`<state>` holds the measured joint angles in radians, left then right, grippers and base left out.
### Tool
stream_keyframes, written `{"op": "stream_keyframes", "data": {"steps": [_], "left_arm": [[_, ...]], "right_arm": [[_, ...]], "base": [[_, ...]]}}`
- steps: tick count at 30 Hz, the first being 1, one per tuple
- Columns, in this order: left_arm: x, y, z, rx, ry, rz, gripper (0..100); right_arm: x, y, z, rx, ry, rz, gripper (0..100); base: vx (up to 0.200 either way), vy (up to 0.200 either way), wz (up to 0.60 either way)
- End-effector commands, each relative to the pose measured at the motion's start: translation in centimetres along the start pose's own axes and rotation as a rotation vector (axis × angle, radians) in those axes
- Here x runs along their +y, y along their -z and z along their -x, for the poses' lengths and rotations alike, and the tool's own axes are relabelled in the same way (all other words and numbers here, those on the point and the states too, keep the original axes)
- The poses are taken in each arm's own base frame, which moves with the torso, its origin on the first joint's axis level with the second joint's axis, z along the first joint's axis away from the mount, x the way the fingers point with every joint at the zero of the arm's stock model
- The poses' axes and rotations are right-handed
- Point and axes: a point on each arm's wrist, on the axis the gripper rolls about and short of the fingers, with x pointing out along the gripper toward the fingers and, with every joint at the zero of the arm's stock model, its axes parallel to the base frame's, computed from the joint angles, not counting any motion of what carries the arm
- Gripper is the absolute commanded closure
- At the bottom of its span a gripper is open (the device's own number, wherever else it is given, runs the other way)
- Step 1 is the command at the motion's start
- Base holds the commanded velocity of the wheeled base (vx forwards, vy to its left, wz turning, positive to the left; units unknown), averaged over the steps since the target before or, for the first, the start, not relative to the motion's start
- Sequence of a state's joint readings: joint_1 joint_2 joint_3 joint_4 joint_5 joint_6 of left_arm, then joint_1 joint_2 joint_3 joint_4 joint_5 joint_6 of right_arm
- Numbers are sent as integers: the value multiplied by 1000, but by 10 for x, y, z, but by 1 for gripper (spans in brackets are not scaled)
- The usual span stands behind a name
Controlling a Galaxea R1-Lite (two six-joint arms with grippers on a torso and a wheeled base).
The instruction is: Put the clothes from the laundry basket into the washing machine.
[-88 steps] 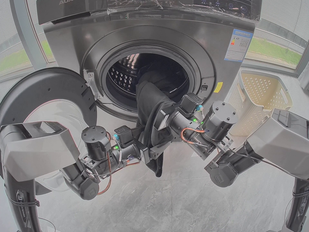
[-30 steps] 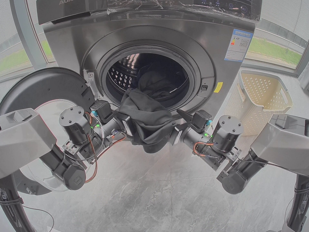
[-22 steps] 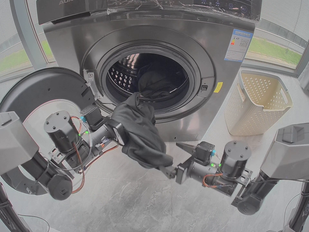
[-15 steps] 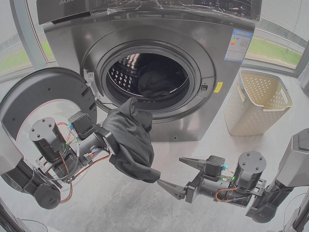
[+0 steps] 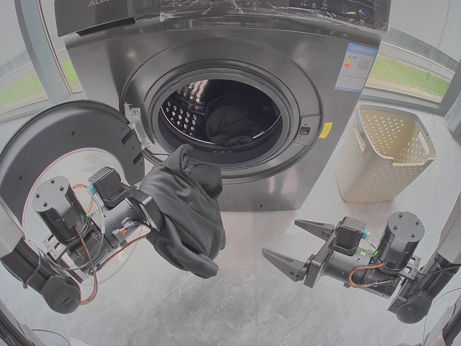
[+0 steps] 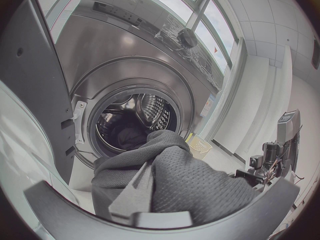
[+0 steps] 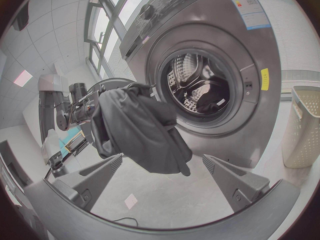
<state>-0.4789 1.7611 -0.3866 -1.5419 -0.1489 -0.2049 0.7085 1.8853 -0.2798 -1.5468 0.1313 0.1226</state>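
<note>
My left claw is clamped on a dark garment. It hangs bunched over my fingers just below the lower left rim of the washing machine mouth, in front of the open door and clear of the floor. I judge I hold it at this height because the cloth must go up over the lip before it can go in; released here, it would simply drop to the floor. My right claw has its jaws wide apart with nothing between them. It sits low over the floor in front of the machine's right front corner, near the garment's hanging end but apart from it. From there it could gather that trailing end and help tuck it through the mouth. Another dark piece lies inside the drum. The laundry basket stands on the floor against the machine's right side, within my right arm's reach should I need to go back to it.
</note>
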Motion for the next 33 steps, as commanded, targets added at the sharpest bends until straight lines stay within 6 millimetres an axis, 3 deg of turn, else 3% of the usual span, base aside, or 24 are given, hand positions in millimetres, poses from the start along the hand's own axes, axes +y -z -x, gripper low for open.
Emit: {"op": "stream_keyframes", "data": {"steps": [1, 13, 33], "left_arm": [[4, 1, 5, 12, -20, -3, 100], [3, 15, 5, 67, -16, -68, 100], [-7, 27, 0, 106, 26, -75, 100]], "right_arm": [[-4, -18, 7, -73, 19, 2, 0], [-34, -13, -2, -66, 133, 2, 0], [-27, -5, 2, -25, 134, -2, 0]], "base": [[0, 0, 0], [0, 0, 0], [200, 0, 0]]}}
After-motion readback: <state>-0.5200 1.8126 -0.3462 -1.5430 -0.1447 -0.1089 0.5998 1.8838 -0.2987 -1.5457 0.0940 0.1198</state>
